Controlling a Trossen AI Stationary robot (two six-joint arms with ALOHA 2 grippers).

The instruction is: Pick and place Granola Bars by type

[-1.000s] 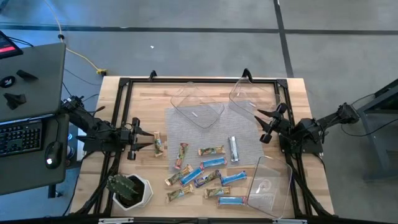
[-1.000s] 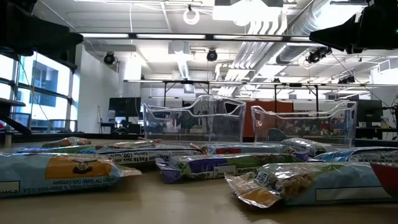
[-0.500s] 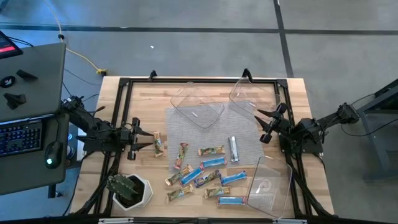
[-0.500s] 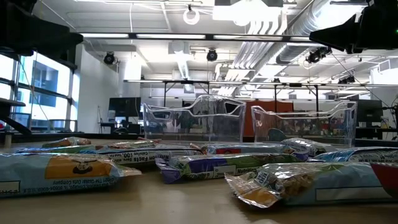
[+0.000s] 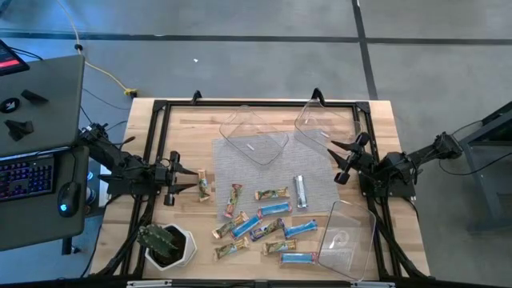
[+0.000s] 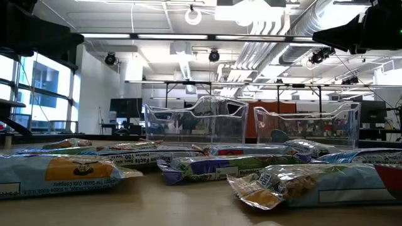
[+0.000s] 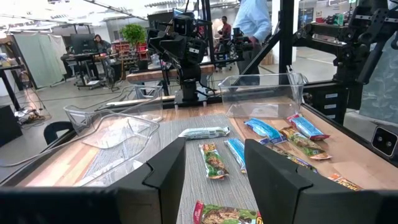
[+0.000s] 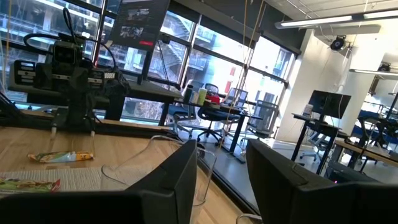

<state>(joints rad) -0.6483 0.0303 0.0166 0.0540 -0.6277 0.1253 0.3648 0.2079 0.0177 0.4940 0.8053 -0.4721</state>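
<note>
Nothing had moved since the earlier frames. I saw both arms parked, left gripper (image 5: 186, 183) at the tabletop's (image 5: 184, 128) left edge, right gripper (image 5: 342, 158) at its right, jaws apart and empty. The blue, tan and silver wrapped granola bars (image 5: 260, 220) lay crowded on and around the grey mat. I judged a grasp there might catch two overlapping wrappers.

Grey concrete floor (image 5: 240, 48) around the wooden table (image 5: 384, 120); tall windows (image 8: 155, 43), office chairs (image 8: 214, 115), ceiling strip lights (image 6: 182, 36), exposed ducts (image 6: 295, 25).
</note>
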